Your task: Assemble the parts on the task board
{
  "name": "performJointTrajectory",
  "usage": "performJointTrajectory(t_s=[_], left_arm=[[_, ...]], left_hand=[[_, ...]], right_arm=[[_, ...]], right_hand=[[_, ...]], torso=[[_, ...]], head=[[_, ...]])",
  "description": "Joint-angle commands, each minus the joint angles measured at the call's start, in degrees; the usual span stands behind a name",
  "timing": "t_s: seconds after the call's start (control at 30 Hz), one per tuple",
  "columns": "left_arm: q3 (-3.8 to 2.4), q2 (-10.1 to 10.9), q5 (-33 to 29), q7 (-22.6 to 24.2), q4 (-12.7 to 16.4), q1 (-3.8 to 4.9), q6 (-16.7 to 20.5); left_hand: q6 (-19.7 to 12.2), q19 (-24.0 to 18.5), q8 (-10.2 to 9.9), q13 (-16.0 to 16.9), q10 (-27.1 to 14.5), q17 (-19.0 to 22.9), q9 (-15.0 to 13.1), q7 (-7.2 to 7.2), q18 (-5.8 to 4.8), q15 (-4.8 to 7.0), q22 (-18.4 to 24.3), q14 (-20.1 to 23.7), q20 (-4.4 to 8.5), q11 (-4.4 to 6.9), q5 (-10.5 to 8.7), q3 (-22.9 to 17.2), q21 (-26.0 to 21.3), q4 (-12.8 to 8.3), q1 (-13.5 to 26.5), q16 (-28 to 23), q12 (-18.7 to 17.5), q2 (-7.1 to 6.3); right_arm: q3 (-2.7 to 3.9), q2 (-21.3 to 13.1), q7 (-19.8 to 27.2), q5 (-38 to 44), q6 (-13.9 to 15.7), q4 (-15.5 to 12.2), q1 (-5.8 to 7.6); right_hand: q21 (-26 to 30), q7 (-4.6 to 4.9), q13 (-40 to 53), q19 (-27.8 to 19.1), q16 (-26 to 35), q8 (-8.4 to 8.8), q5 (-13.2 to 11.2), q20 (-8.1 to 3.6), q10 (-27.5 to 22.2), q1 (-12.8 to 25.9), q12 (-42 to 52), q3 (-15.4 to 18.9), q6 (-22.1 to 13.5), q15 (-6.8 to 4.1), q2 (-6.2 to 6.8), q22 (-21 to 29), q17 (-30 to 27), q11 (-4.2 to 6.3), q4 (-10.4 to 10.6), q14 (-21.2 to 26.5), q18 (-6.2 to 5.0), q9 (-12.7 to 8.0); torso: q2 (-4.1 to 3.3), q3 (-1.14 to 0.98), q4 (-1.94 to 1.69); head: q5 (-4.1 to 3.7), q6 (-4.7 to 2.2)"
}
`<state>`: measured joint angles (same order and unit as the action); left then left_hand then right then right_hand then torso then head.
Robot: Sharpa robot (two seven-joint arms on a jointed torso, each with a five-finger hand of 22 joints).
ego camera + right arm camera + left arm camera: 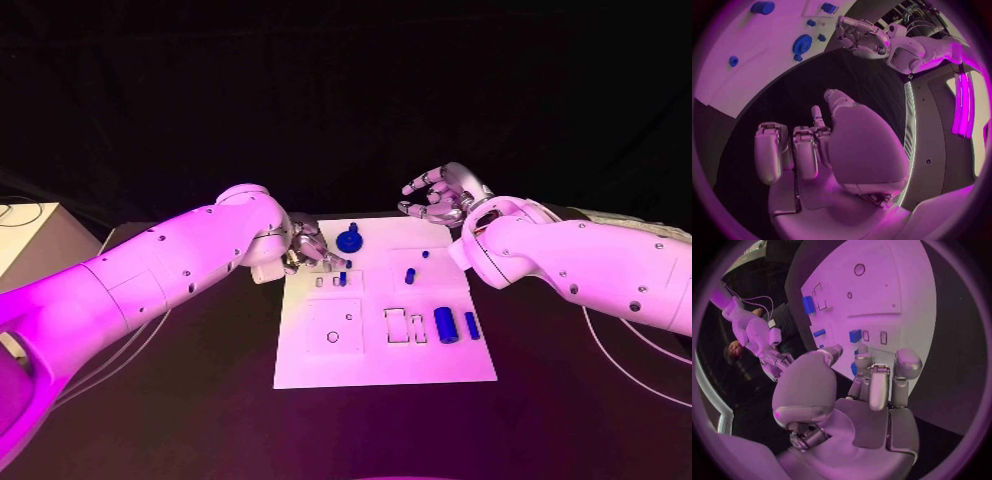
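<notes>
matt white task board [378, 350], glossy arms [159, 270]

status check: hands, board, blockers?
Left robot hand at the task board's left edge, fingers apart, holding nothing. Right robot hand raised beyond the far right corner, empty. Blue parts on the board, none held. Nothing in the way.

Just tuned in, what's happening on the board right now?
The left hand is at the left edge of the white task board, its fingers curled beside the small blue parts near the round blue part; whether it grips anything cannot be told. The right hand hovers off the board's far right corner, open and empty. Two blue cylinders lie near the board's right edge.
</notes>
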<state>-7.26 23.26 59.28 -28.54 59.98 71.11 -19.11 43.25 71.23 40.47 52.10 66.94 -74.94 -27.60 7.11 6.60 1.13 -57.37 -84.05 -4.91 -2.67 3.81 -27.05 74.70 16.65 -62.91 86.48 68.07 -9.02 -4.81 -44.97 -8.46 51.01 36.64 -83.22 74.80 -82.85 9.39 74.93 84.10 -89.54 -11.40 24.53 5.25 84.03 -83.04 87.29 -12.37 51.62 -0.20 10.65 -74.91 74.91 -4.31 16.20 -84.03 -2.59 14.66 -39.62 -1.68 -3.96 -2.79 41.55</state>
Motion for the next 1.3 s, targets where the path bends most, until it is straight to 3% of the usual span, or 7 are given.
performJointTrajectory(t_s=[0.03,0.93,1.3], left_arm=[[0.07,-0.7,0.7,-0.9,-0.9,0.28,-5.3],[0.66,-3.6,0.2,-0.9,-4.1,0.67,-5.6],[0.81,-4.3,-0.4,-0.7,-5.0,0.65,-4.8]], left_hand=[[-0.5,-0.4,-0.4,-0.2,-0.5,-6.7,-0.2,0.11,-0.06,-0.32,0.3,-2.6,-0.05,-0.16,0.18,-0.5,-0.3,0.1,-0.4,-0.3,-0.4,-0.02],[-0.8,-0.8,-0.4,-0.2,-1.0,-6.7,-1.1,0.24,0.01,-0.53,0.4,-2.5,-0.33,-0.31,0.18,-2.3,-0.4,0.1,-1.5,-0.3,-0.4,0.33],[-0.8,-0.8,-0.4,0.0,-0.9,-6.8,-1.3,0.28,-0.02,-0.56,0.3,-2.6,-0.36,-0.35,0.06,-2.6,-0.3,0.2,-1.4,-0.2,-0.2,0.13]], right_arm=[[0.04,0.2,-0.1,0.1,-1.1,0.1,0.10],[0.05,1.0,-0.6,0.4,-1.5,0.3,0.32],[0.05,1.2,-0.8,0.5,-1.7,0.3,0.35]], right_hand=[[0.3,0.09,12.3,3.5,0.0,0.04,0.4,0.22,2.9,-0.1,-0.1,-0.4,0.0,0.16,0.48,-8.1,13.9,-0.21,0.0,-5.7,0.67,-0.1],[0.4,0.09,12.2,3.5,0.0,0.06,0.5,0.22,2.9,0.0,-0.1,-0.5,0.0,0.16,0.53,-8.1,13.9,-0.21,0.0,-5.7,0.66,-0.1],[0.4,0.09,12.2,3.5,0.0,0.06,0.5,0.22,2.9,0.0,-0.1,-0.5,0.0,0.16,0.53,-8.1,13.9,-0.21,0.0,-5.7,0.66,-0.1]], torso=[[-0.16,0.03,0.08],[-0.79,0.15,0.02],[-0.88,0.08,0.01]], head=[[-0.05,0.04],[-0.73,0.77],[-1.05,0.97]])
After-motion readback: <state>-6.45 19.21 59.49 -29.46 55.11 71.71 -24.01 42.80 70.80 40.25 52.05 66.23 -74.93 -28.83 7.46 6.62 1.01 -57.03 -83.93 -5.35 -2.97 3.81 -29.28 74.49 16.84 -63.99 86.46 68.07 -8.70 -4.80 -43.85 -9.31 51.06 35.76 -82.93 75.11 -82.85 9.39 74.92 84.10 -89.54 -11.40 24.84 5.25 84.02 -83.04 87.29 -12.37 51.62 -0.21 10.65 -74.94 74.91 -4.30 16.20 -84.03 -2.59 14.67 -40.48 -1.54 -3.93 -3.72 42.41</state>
